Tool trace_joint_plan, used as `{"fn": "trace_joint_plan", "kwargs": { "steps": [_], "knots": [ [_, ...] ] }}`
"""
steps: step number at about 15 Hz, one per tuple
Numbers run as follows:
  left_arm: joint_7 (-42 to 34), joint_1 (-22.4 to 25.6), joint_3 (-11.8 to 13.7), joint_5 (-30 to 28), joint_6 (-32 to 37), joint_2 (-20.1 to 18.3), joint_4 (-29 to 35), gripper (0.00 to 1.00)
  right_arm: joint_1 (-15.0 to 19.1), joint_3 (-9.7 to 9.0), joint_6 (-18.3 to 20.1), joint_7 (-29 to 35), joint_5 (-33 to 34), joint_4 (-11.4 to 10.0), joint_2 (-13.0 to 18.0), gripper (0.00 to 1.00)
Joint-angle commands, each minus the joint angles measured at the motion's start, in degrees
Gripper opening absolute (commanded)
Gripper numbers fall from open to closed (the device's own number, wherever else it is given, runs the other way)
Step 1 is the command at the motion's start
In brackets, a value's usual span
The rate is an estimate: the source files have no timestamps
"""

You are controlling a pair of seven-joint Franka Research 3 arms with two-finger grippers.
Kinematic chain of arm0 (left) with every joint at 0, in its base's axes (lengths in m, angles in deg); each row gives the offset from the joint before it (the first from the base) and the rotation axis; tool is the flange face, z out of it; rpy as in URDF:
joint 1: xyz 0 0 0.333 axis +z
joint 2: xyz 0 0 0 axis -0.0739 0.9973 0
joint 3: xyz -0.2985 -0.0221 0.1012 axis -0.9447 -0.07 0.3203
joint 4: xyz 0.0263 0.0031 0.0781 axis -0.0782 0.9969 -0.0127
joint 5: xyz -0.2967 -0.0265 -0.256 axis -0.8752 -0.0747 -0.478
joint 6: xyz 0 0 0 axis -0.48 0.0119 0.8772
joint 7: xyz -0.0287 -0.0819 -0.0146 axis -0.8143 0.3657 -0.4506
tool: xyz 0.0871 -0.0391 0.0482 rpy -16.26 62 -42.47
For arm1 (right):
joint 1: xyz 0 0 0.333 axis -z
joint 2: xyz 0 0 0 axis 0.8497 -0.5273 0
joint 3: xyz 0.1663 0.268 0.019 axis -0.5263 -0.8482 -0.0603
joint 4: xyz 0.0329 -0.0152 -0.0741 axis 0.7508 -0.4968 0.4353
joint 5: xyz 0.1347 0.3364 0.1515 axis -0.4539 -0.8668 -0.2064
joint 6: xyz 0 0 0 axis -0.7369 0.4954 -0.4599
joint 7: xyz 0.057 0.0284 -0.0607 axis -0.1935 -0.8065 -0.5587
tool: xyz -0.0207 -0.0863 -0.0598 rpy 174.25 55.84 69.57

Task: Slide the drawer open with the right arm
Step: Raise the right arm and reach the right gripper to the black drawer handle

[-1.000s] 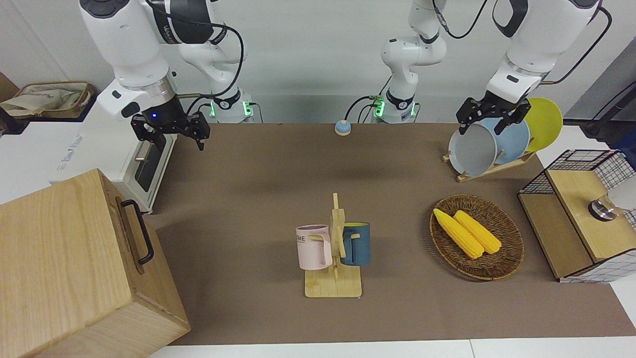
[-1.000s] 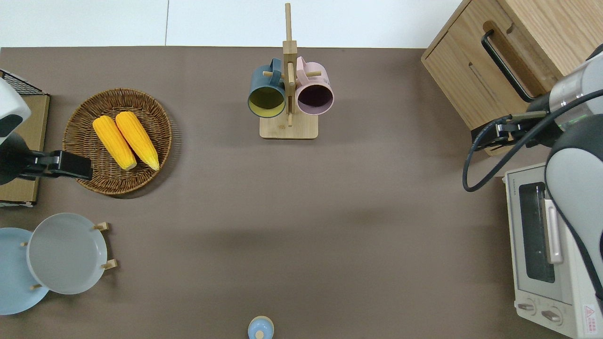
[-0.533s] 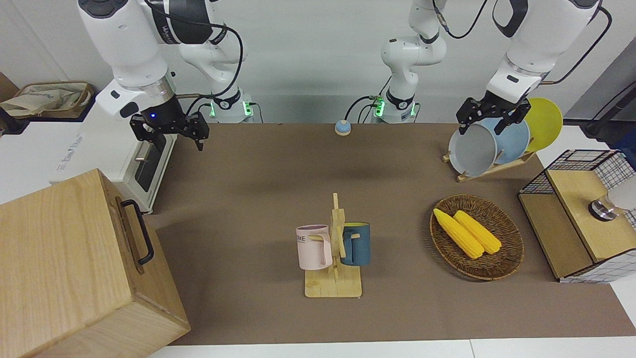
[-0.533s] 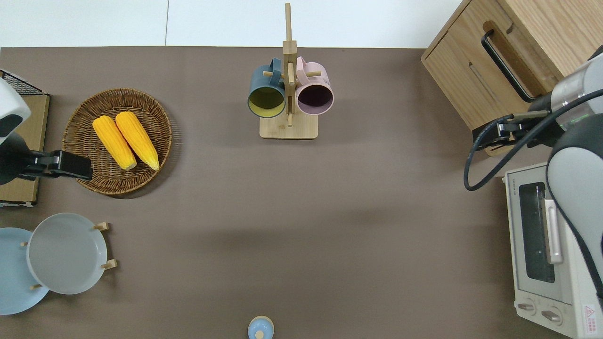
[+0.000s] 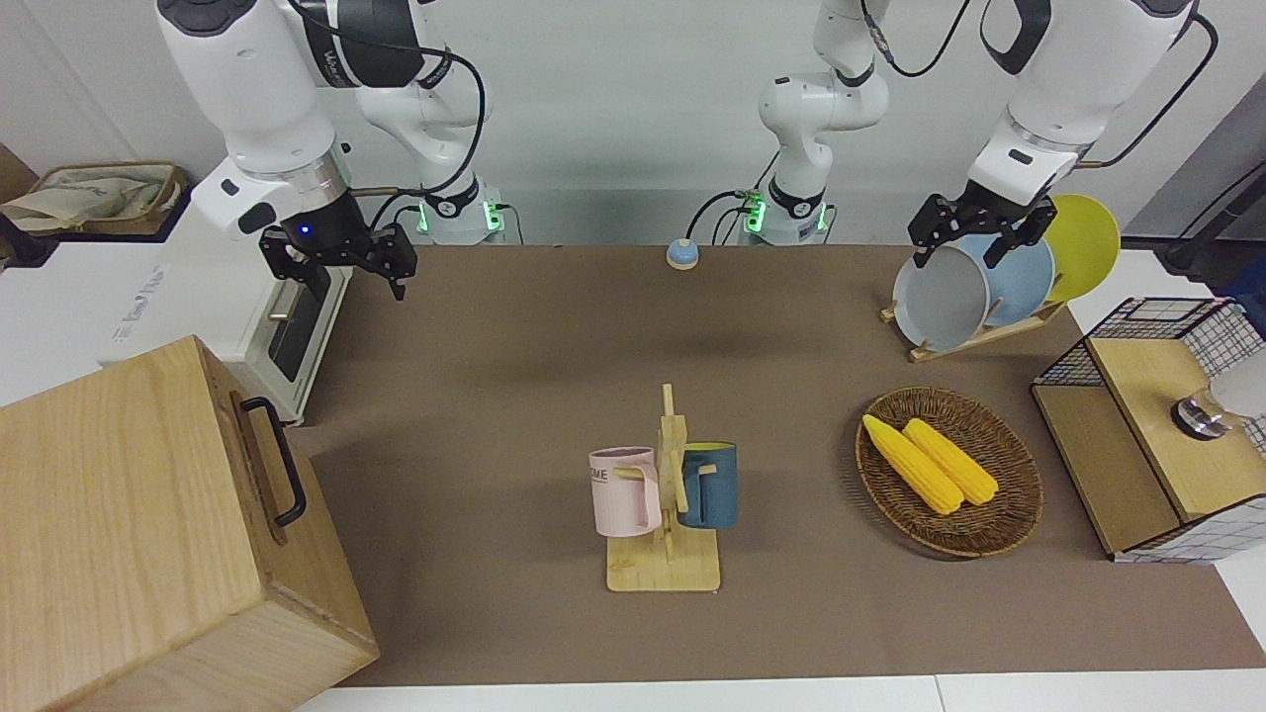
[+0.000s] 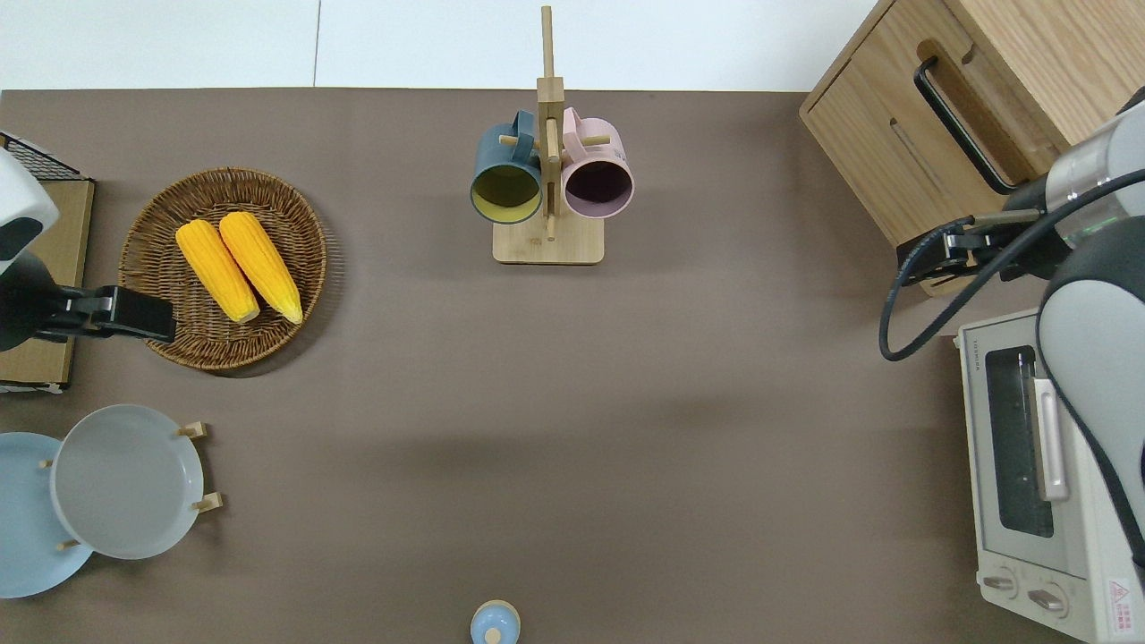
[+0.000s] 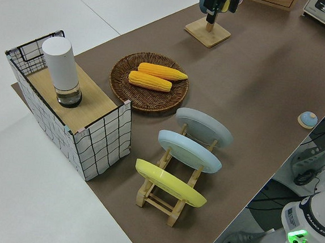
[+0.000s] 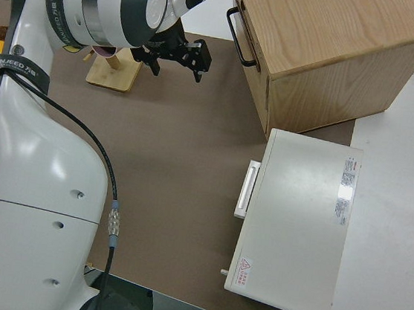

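The drawer (image 5: 259,465) is a light-wood front with a black bar handle (image 5: 281,457), shut in the top of the big pale wooden box (image 5: 119,534) at the right arm's end of the table. It also shows in the overhead view (image 6: 984,98) and the right side view (image 8: 252,34). My right gripper (image 5: 348,279), with its blue light, is open and empty. In the overhead view it (image 6: 930,259) hangs over the box corner nearest the robots, apart from the handle (image 6: 962,125). The left arm is parked.
A white toaster oven (image 5: 282,331) stands beside the box, nearer to the robots. A mug rack (image 5: 665,494) is mid-table. A basket with corn (image 5: 949,470), a plate rack (image 5: 974,287) and a wire-grid box (image 5: 1157,425) are at the left arm's end. A blue bell (image 5: 681,254) sits near the robots.
The right gripper has shifted only very slightly. Nothing else has moved.
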State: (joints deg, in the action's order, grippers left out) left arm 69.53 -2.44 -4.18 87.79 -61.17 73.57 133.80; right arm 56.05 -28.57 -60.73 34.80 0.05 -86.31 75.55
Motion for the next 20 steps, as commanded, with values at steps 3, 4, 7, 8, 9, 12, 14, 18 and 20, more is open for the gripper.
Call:
{"fn": "trace_joint_plan", "kwargs": {
  "steps": [3,4,7,8,9,12,14,18,20],
  "knots": [
    [-0.6,0.2,-0.4,1.0,1.1,0.7,-1.4,0.99,-5.8,-0.45,0.7,5.5,9.5,0.2,0.3,0.983],
    [-0.6,0.2,-0.4,1.0,1.1,0.7,-1.5,0.99,-7.3,-0.45,0.7,7.3,11.0,0.2,0.3,0.983],
    [-0.6,0.2,-0.4,1.0,1.1,0.7,-1.5,0.99,-11.0,-0.71,0.8,13.5,15.5,-0.3,0.3,0.983],
    [-0.6,0.2,-0.4,1.0,1.1,0.7,-1.5,0.99,-12.5,-0.71,0.9,14.7,18.2,-0.4,0.0,0.983],
    [-0.6,0.2,-0.4,1.0,1.1,0.7,-1.5,0.99,-13.9,-0.8,0.9,15.8,20.5,-0.9,-0.2,0.983],
    [-0.6,0.2,-0.4,1.0,1.1,0.7,-1.5,0.99,-16.5,-0.8,0.9,19.9,24.8,-2.3,-0.9,0.983],
    [-0.6,0.2,-0.4,1.0,1.1,0.7,-1.5,0.99,-18.3,-0.97,0.9,21.1,29.8,-3.5,-1.5,0.983],
    [-0.6,0.2,-0.4,1.0,1.1,0.7,-1.5,0.99,-20.9,-1.5,0.5,21.6,40.5,-6.1,-3.3,0.983],
    [-0.6,0.2,-0.4,1.0,1.1,0.7,-1.5,0.99,-20.9,-2.29,0.2,21.7,46.0,-7.9,-4.1,0.983]
  ]
}}
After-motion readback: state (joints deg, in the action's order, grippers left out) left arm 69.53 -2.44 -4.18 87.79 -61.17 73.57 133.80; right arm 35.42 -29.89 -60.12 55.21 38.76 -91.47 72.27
